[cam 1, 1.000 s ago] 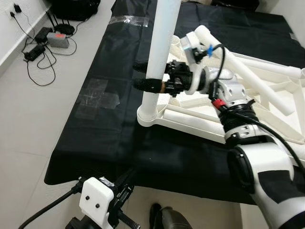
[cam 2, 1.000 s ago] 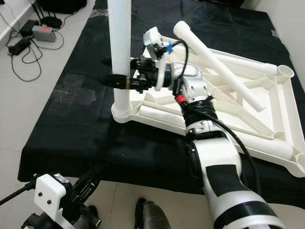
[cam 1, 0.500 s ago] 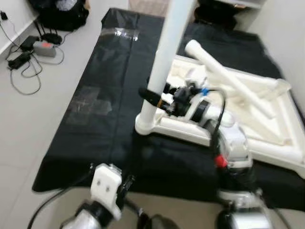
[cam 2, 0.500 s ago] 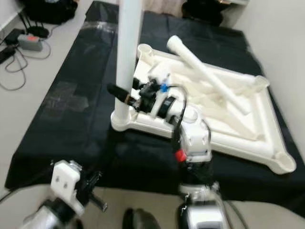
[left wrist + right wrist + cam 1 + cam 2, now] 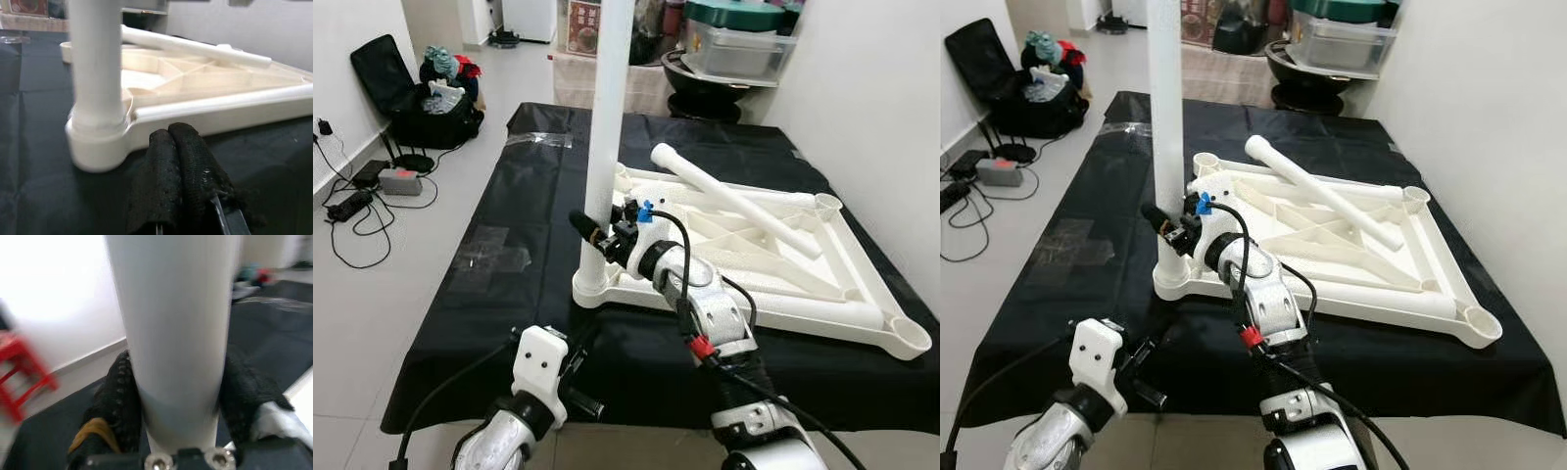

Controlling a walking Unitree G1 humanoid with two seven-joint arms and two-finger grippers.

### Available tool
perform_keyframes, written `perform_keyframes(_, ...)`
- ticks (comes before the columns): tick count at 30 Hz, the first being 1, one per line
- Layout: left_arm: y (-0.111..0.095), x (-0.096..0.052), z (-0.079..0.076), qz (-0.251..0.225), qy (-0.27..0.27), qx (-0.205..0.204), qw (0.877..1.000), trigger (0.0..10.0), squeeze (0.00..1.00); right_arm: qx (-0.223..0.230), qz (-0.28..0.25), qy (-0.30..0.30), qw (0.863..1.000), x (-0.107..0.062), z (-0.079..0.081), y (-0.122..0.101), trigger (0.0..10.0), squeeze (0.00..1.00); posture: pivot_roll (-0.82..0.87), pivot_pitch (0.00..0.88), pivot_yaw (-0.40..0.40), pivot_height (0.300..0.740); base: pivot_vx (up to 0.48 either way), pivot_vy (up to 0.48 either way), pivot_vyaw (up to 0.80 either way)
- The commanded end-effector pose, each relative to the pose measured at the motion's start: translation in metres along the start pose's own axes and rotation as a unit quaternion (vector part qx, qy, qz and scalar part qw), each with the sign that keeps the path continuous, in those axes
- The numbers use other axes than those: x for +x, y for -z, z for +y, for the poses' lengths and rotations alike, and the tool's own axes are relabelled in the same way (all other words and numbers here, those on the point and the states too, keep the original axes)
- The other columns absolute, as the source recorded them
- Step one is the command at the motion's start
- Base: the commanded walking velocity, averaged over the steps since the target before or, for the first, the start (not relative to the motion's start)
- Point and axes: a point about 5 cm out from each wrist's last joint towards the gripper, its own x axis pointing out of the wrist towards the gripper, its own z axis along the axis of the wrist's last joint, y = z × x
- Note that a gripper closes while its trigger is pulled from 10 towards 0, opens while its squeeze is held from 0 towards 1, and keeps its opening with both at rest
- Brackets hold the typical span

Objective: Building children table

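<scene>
The white table leg is standing upright in the near-left corner socket of the upturned tabletop, which is lying on the black sheet. It looks like light, stiff, smooth plastic, so gripping low is steadying it best. The right gripper is clamping it there; the left gripper, fingers pressed together and empty, is waiting nearer.

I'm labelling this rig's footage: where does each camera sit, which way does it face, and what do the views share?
Left eye, head: looks down at the upturned white tabletop on black cloth; both arms show.
Right eye, head: same scene, shifted sideways.
Left wrist: low by the corner socket, over the shut left gripper.
Right wrist: right gripper clamped around the upright table leg.
Shared: every view shows that leg.
</scene>
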Motion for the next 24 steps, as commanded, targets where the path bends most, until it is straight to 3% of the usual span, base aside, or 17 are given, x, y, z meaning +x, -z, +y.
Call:
perform_keyframes(1, -0.001, -0.005, -0.007, -0.002, 0.004, -0.002, 1.000, 10.0, 0.00, -0.016, -0.017, -0.073, 0.997, -0.008, -0.001, -0.009, 10.0, 1.00, 0.06, 0.015, -0.168, 0.740, 0.000, 0.000, 0.00)
perform_keyframes(2, -0.002, -0.007, -0.009, -0.004, 0.007, -0.004, 1.000, 10.0, 0.00, -0.023, -0.022, -0.098, 0.995, -0.016, -0.013, -0.012, 10.0, 1.00, 0.06, 0.015, -0.168, 0.740, 0.000, 0.000, 0.00)
perform_keyframes(3, -0.002, -0.007, -0.009, -0.004, 0.007, -0.004, 1.000, 10.0, 0.00, -0.023, -0.022, -0.098, 0.995, -0.016, -0.013, -0.012, 10.0, 1.00, 0.06, 0.015, -0.168, 0.740, 0.000, 0.000, 0.00)
perform_keyframes(5, -0.005, -0.012, -0.013, -0.008, 0.011, -0.006, 1.000, 10.0, 0.00, -0.056, -0.027, -0.163, 0.985, -0.030, -0.031, -0.021, 10.0, 1.00, 0.07, 0.044, -0.170, 0.740, 0.000, 0.000, 0.00)
perform_keyframes(7, -0.010, -0.020, -0.018, -0.010, 0.013, -0.009, 1.000, 10.0, 0.00, -0.046, -0.035, -0.205, 0.977, -0.037, -0.051, -0.036, 10.0, 1.00, 0.08, 0.091, -0.168, 0.740, 0.000, 0.000, 0.00)
perform_keyframes(10, -0.013, -0.027, -0.021, -0.009, 0.014, -0.012, 1.000, 10.0, 0.00, -0.027, -0.049, -0.222, 0.973, -0.038, -0.064, -0.050, 10.0, 1.00, 0.09, 0.106, -0.166, 0.740, 0.000, 0.000, 0.00)
perform_keyframes(14, -0.019, -0.037, -0.026, -0.009, 0.017, -0.014, 1.000, 10.0, 0.00, -0.033, -0.051, -0.246, 0.967, -0.037, -0.069, -0.063, 10.0, 1.00, 0.11, 0.139, -0.159, 0.740, 0.000, 0.000, 0.00)
perform_keyframes(15, -0.021, -0.040, -0.028, -0.010, 0.018, -0.016, 1.000, 10.0, 0.00, -0.035, -0.054, -0.263, 0.963, -0.038, -0.070, -0.068, 10.0, 1.00, 0.12, 0.155, -0.157, 0.740, 0.000, 0.000, 0.00)
perform_keyframes(16, -0.026, -0.045, -0.030, -0.011, 0.018, -0.018, 1.000, 10.0, 0.00, -0.042, -0.060, -0.295, 0.953, -0.041, -0.073, -0.076, 10.0, 0.93, 0.13, 0.174, -0.153, 0.740, 0.000, 0.000, 0.00)
perform_keyframes(18, -0.026, -0.045, -0.030, -0.011, 0.018, -0.018, 1.000, 10.0, 0.00, -0.042, -0.060, -0.295, 0.953, -0.041, -0.073, -0.076, 10.0, 0.93, 0.13, 0.174, -0.153, 0.740, 0.000, 0.000, 0.00)
perform_keyframes(19, -0.027, -0.047, -0.030, -0.010, 0.018, -0.018, 1.000, 10.0, 0.00, -0.046, -0.062, -0.314, 0.946, -0.043, -0.075, -0.080, 10.0, 0.93, 0.13, 0.174, -0.153, 0.740, 0.000, 0.000, 0.00)
perform_keyframes(20, -0.029, -0.050, -0.031, -0.009, 0.018, -0.019, 1.000, 10.0, 0.00, -0.052, -0.059, -0.332, 0.940, -0.046, -0.078, -0.082, 10.0, 0.00, 0.14, 0.195, -0.150, 0.740, 0.000, 0.000, 0.00)
perform_keyframes(21, -0.029, -0.050, -0.031, -0.009, 0.018, -0.019, 1.000, 10.0, 0.00, -0.052, -0.059, -0.332, 0.940, -0.046, -0.078, -0.082, 10.0, 0.00, 0.14, 0.195, -0.150, 0.740, 0.000, 0.000, 0.00)
perform_keyframes(22, -0.032, -0.053, -0.032, -0.008, 0.018, -0.019, 1.000, 10.0, 0.00, -0.051, -0.065, -0.338, 0.937, -0.047, -0.082, -0.086, 6.0, 0.00, 0.15, 0.216, -0.150, 0.740, 0.000, 0.000, 0.00)
perform_keyframes(23, -0.033, -0.055, -0.033, -0.007, 0.018, -0.019, 1.000, 10.0, 0.00, -0.050, -0.070, -0.340, 0.937, -0.048, -0.084, -0.088, 4.4, 0.00, 0.15, 0.216, -0.150, 0.740, 0.000, 0.000, 0.00)
perform_keyframes(24, -0.033, -0.055, -0.033, -0.007, 0.018, -0.019, 1.000, 10.0, 0.00, -0.050, -0.070, -0.340, 0.937, -0.048, -0.084, -0.088, 4.4, 0.00, 0.15, 0.216, -0.150, 0.740, 0.000, 0.000, 0.00)
